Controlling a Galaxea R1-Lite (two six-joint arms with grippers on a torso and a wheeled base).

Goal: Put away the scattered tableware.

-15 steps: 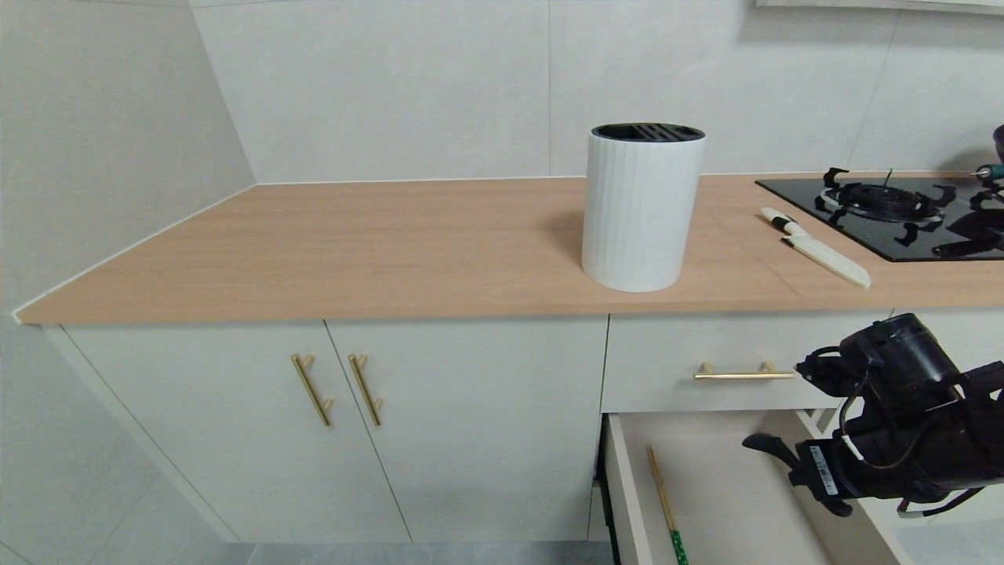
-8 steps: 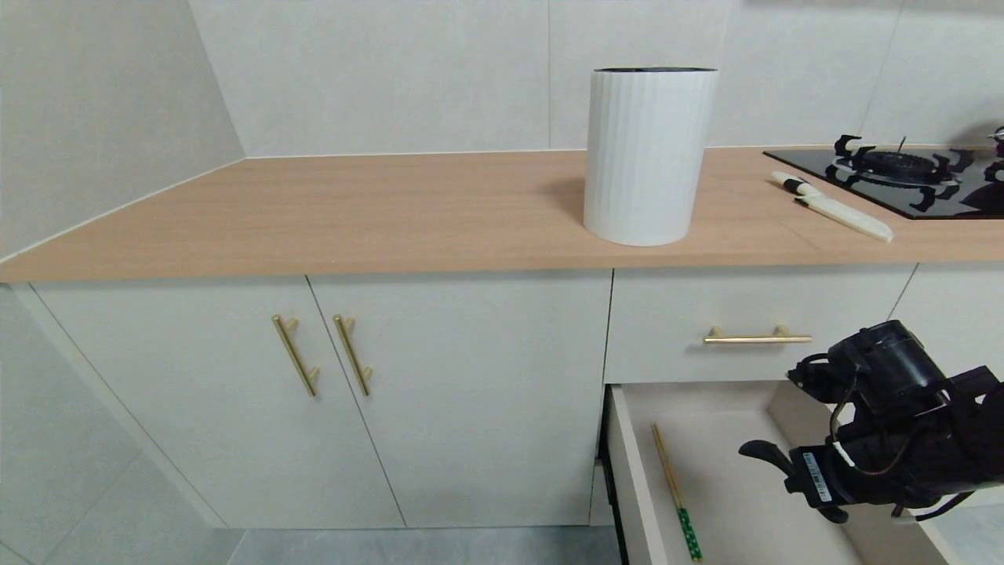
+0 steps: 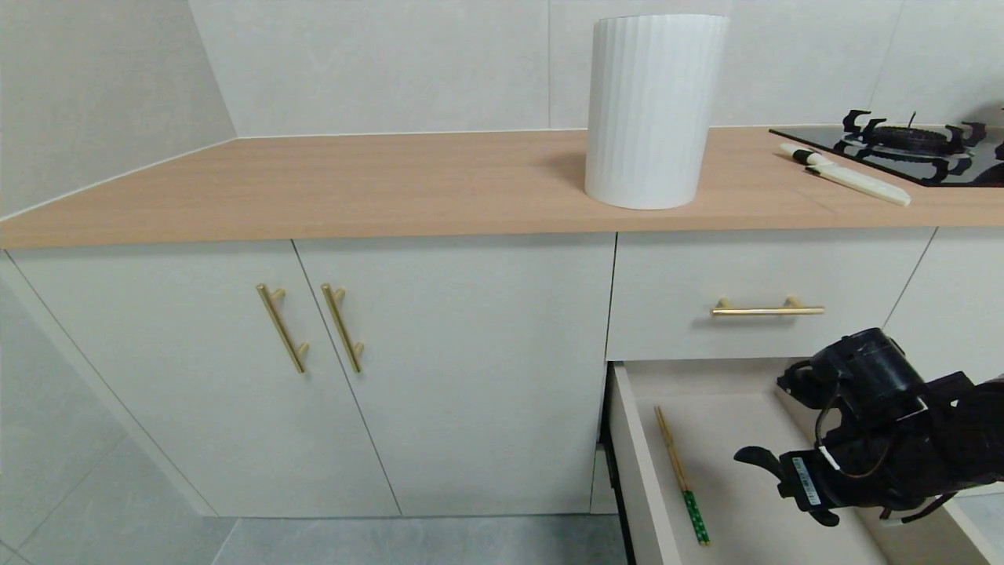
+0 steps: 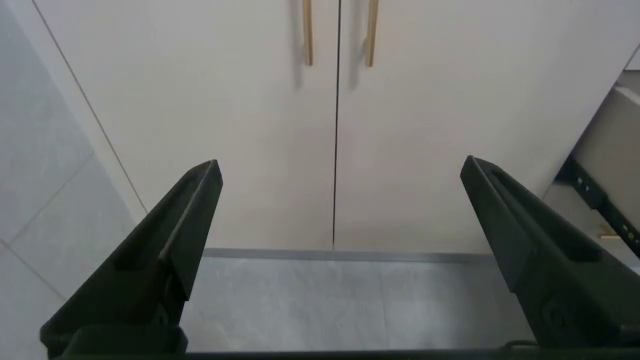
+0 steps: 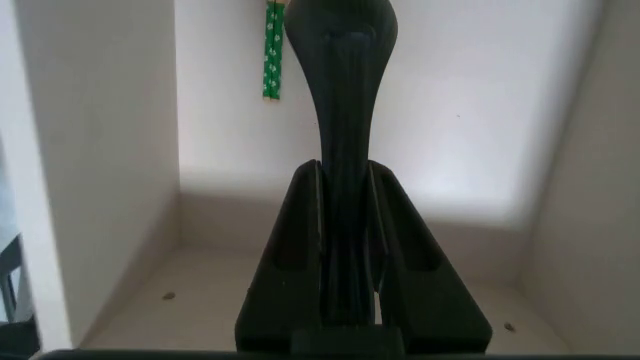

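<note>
**Chopsticks in the drawer, knife left on the counter**

Pale cabinet fronts run along this kitchen corner under a wooden counter. Nearest me the lower drawer (image 3: 627, 455) stands pulled out. The chopsticks (image 3: 681, 486) lie along its floor close to the left wall, green ends toward the front. The right gripper (image 3: 757, 457) hangs inside the drawer, near the right wall and apart from the chopsticks. Its fingers (image 5: 343, 60) are closed on a long black utensil. The left gripper (image 4: 335, 250) sits low in front of the double doors (image 4: 335, 120) with its fingers spread wide and empty, the floor below it.

I take it the chopsticks are stowed and the right arm's job now is to lay the black utensil in the drawer. The best way out afterwards looks to be lifting straight up before swinging away. The drawer wall is close on its right, and the closed upper drawer's handle (image 3: 767, 311) juts out just above and behind it. A sideways sweep could clip either one or knock the chopsticks.

Farther back, the knife (image 3: 847, 176) lies flat on the counter (image 3: 353, 180), between the ribbed white holder (image 3: 651, 110) and the stove (image 3: 902, 145), apart from both. It looks like the next piece to put away. Its handle points toward the wall, so a reach from the front meets the blade end first. Gripping across the handle from above seems safer. The counter left of the holder is broad and open for moving. On the knife's right the stove's raised grate hems it in.
</note>
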